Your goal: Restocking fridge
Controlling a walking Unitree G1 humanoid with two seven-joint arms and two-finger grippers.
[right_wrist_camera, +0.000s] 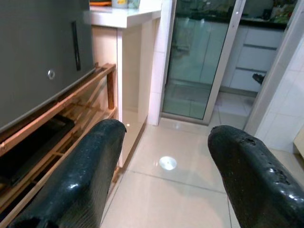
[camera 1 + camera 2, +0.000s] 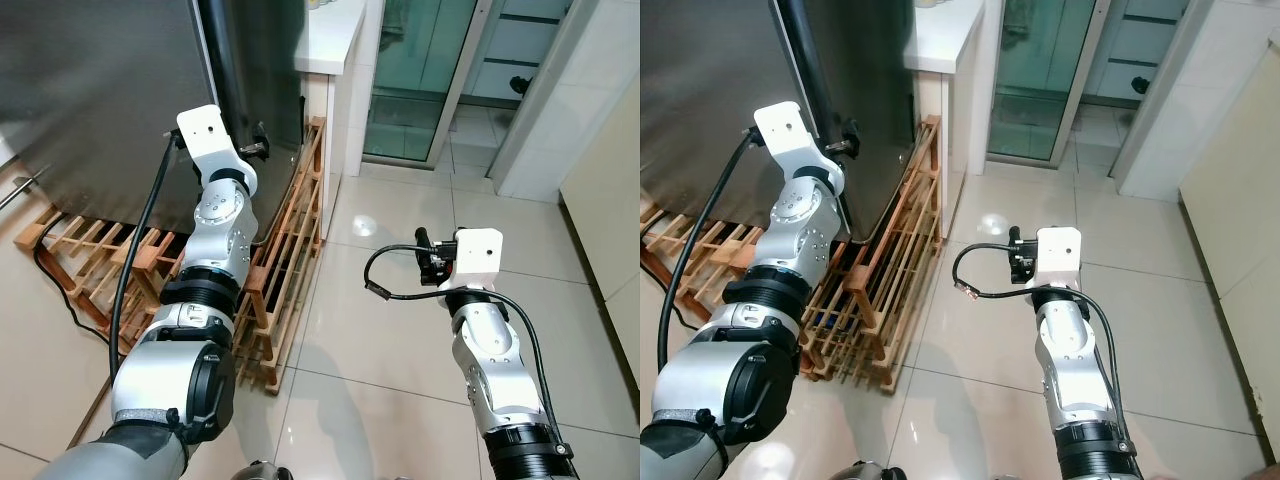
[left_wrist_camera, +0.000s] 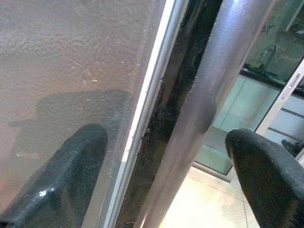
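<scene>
Steel fridge handle [image 3: 209,90], running upright along the fridge [image 2: 100,90] door's edge, sits between your left tool's [image 3: 166,175] spread, empty fingers, so that arm is the nearer, while your right tool [image 1: 166,166] hangs open and empty over the floor [image 2: 400,330].

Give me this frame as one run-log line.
left gripper: open, straddling fridge door handle | right gripper: open, idle over floor | fridge: closed

Fridge [image 2: 100,100]: tall, dark grey brushed-steel front, door shut, upright on a wooden slatted rack [image 2: 285,260] on the tiled floor, beside a white counter, with a vertical silver handle [image 3: 209,95] at its door edge.
</scene>
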